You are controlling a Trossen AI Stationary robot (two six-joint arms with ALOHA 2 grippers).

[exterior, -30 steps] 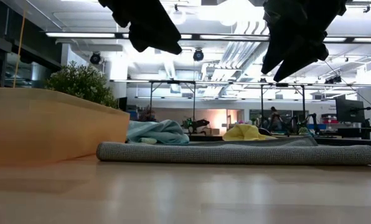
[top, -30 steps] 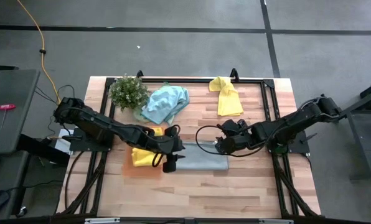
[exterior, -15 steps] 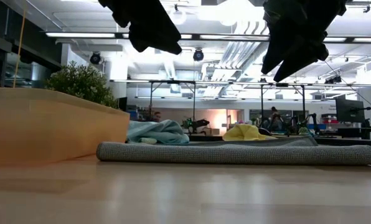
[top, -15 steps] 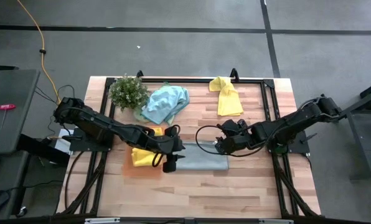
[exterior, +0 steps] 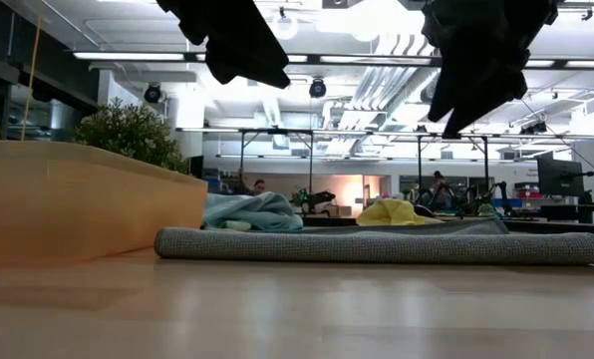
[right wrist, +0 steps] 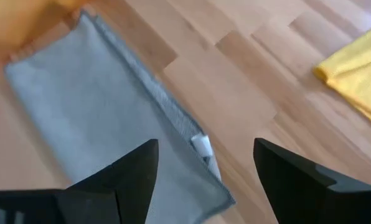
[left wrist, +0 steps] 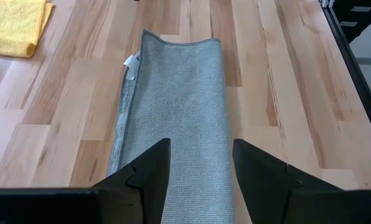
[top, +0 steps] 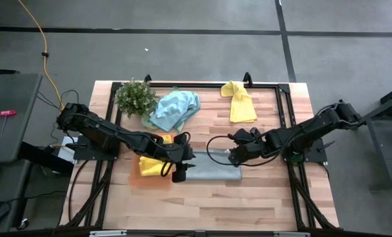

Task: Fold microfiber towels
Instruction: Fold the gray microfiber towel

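Where tray [top: 150,179] abuts: grey towel [top: 212,172].

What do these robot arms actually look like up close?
Both arms are black and built from jointed segments, each with a thin black cable looping beside it. The left gripper and right gripper each end in two flat, matte dark fingers with angular, wedge-shaped tips. No markings show on them.

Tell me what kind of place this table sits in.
Probably a robotics lab or workshop: a wooden table on a metal frame, exposed ceiling ducts with strip lights, and more metal-framed stations behind.
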